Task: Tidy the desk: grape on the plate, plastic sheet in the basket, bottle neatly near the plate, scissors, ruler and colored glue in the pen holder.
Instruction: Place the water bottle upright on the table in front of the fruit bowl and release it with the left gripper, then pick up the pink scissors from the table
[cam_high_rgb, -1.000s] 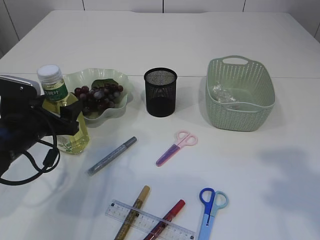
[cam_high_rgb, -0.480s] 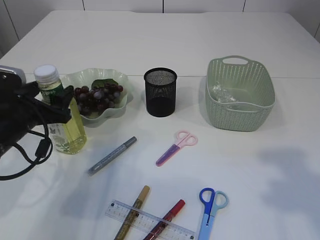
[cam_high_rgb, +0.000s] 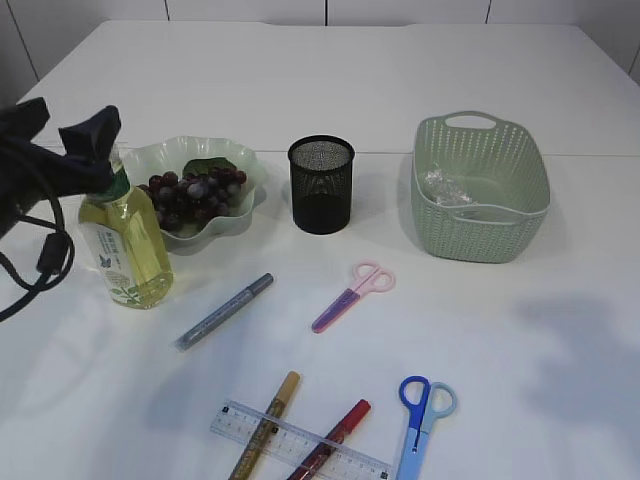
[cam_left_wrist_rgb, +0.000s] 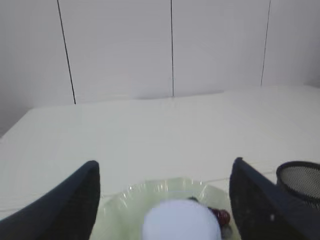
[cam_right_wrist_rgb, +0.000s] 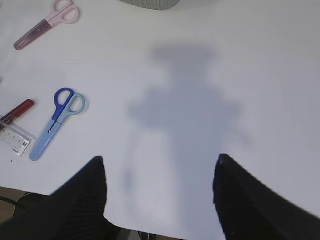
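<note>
Exterior view: white desk (cam_high_rgb: 330, 80); at far left, an upright clear plastic bottle of yellow liquid (cam_high_rgb: 128, 250) stands just beside a pale green scalloped plate (cam_high_rgb: 245, 170) carrying a dark red grape bunch (cam_high_rgb: 195, 195). The black left gripper (cam_high_rgb: 80, 145) sits around the bottle's cap, fingers spread apart. Centre: black mesh pen holder (cam_high_rgb: 321, 184). Right: pale green woven plastic basket (cam_high_rgb: 480, 185) with a crumpled clear plastic sheet (cam_high_rgb: 445, 188) inside. Near side of desk: silver glue pen (cam_high_rgb: 224, 311), pink-handled scissors (cam_high_rgb: 353, 296), gold glue pen (cam_high_rgb: 264, 425) and red glue pen (cam_high_rgb: 330, 438) lying under a clear ruler (cam_high_rgb: 298, 442), blue-handled scissors (cam_high_rgb: 420, 412). Left wrist view: two dark fingers (cam_left_wrist_rgb: 75, 205) stand wide open on either side of the bottle's white cap (cam_left_wrist_rgb: 181, 220), plate and pen holder beyond. Right wrist view: right gripper (cam_right_wrist_rgb: 160, 195) above bare desk, fingers open and empty; both scissors at left.
</note>
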